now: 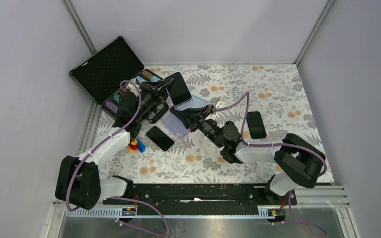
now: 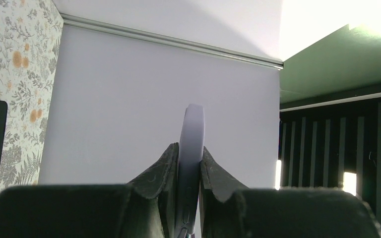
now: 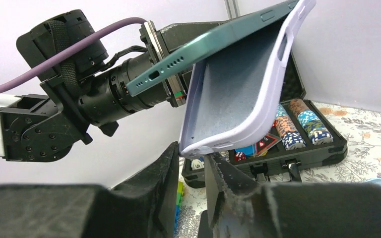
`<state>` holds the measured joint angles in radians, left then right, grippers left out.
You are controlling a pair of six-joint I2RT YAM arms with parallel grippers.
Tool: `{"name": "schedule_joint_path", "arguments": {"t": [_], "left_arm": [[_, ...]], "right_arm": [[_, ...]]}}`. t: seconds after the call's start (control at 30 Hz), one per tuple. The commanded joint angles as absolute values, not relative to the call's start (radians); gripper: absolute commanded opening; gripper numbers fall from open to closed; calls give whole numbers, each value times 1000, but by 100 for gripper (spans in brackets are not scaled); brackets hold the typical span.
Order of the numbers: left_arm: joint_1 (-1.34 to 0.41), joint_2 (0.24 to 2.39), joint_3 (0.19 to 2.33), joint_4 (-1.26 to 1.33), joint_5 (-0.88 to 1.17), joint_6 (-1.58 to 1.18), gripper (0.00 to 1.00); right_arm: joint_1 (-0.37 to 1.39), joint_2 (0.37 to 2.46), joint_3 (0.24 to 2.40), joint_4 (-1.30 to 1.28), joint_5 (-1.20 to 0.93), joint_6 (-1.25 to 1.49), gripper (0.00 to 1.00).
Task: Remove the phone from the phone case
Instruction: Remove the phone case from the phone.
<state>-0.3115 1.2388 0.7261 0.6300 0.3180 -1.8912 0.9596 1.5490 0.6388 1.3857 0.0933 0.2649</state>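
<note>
A teal phone [image 1: 178, 88] with a dark screen is held up off the table, left of centre. Its lavender case [image 1: 197, 102] is peeled away from its lower end and still hugs its far end. In the right wrist view the phone [image 3: 218, 37] and the open case [image 3: 233, 94] form a wedge. My left gripper [image 1: 162, 91] is shut on the phone's edge; its wrist view shows a lavender edge [image 2: 193, 129] pinched in the left gripper [image 2: 189, 148]. My right gripper [image 1: 191, 118] is opening at the case's lower corner, as the right wrist view of it [image 3: 193, 148] shows.
An open black box [image 1: 109, 69] with poker chips [image 3: 297, 124] stands at the back left. A lavender device [image 1: 176, 125] and a black phone [image 1: 159, 138] lie below the grippers. Another black phone [image 1: 256, 124] lies to the right. Toy blocks [image 1: 136, 145] sit by the left arm.
</note>
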Motion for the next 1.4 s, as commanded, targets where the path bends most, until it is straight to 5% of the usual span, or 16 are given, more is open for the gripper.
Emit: {"name": "schedule_joint_path", "arguments": {"t": [0.0, 0.2, 0.43, 0.73, 0.97, 1.17, 1.37], "left_arm": [[-329, 1158, 769, 773, 421, -1991, 0], [-328, 1167, 756, 785, 407, -1982, 0], [-321, 1180, 738, 810, 394, -1977, 0], [-303, 1191, 732, 824, 387, -1956, 0], [-292, 1196, 727, 816, 379, -1885, 0], [-285, 1218, 716, 851, 394, -1794, 0], [-285, 1189, 727, 782, 397, -1639, 0]], "right_arm": [[913, 1535, 608, 1247, 231, 215, 35], [910, 1484, 577, 1310, 209, 284, 73], [907, 1421, 566, 1307, 53, 336, 86], [904, 1336, 546, 1264, -65, 417, 89], [858, 1239, 594, 940, -6, 558, 89], [792, 1167, 567, 906, -180, 596, 89], [791, 1154, 497, 1156, -196, 656, 64]]}}
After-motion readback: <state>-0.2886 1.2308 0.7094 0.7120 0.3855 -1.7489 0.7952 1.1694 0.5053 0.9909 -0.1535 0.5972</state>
